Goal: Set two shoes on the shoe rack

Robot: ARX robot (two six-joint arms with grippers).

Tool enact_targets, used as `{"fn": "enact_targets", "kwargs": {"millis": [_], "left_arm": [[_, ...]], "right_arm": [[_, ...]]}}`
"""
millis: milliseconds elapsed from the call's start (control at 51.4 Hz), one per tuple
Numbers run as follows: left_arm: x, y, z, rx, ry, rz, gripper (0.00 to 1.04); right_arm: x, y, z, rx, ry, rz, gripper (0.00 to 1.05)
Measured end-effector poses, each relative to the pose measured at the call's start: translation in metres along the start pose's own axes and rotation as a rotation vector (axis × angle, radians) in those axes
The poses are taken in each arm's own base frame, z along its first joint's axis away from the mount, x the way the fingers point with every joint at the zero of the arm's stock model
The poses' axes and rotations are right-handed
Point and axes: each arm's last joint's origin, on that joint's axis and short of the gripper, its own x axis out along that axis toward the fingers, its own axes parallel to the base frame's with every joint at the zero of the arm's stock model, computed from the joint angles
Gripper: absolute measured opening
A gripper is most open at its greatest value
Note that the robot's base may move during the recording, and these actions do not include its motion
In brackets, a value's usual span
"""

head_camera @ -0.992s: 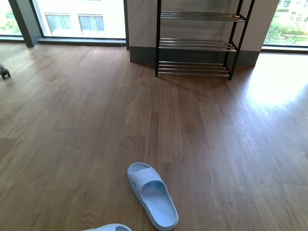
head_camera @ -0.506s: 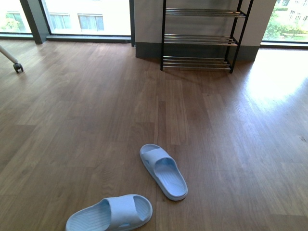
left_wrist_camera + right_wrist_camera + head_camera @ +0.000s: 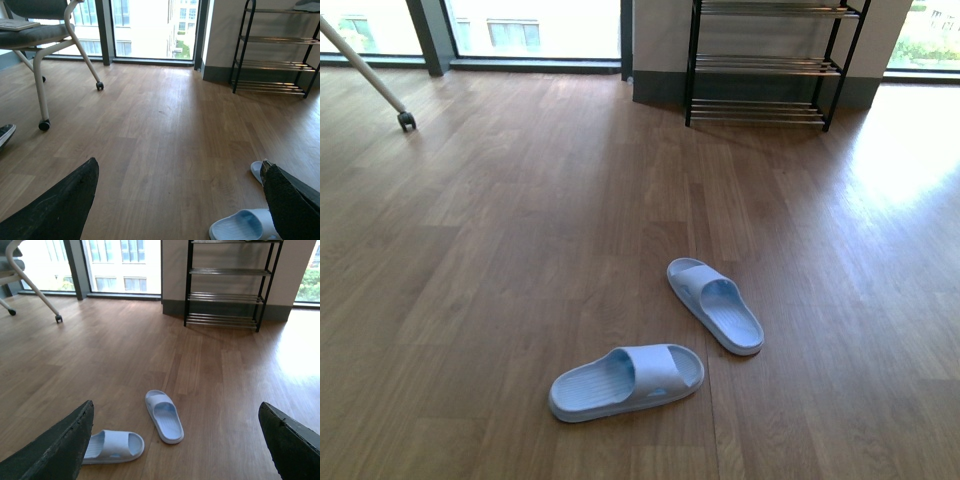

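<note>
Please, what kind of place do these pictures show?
Probably a room in an office or flat: wood floor, tall windows looking onto buildings, a wheeled chair, and a shoe rack.

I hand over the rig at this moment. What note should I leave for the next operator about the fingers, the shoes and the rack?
Left gripper: fingers open, holding nothing.
Right gripper: fingers open, holding nothing.
Shoes: the farther light blue slide and the nearer light blue slide lie apart on the wooden floor.
The black-framed shoe rack with chrome bars stands at the far wall, well away from both.
Done: neither slide is grasped or placed.
Left: pick up each slide and set it on the rack.
</note>
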Motion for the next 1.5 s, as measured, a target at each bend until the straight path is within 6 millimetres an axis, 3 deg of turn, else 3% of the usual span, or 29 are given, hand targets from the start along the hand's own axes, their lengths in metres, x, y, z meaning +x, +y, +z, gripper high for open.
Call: {"fn": "enact_targets", "kwargs": {"millis": [1498], "left_arm": [[0.0,-0.0001,0.0,0.0,0.0,-0.005,0.95]], "right_arm": [[0.0,-0.0002,0.0,0.001,0.0,-0.005,0.95]]}}
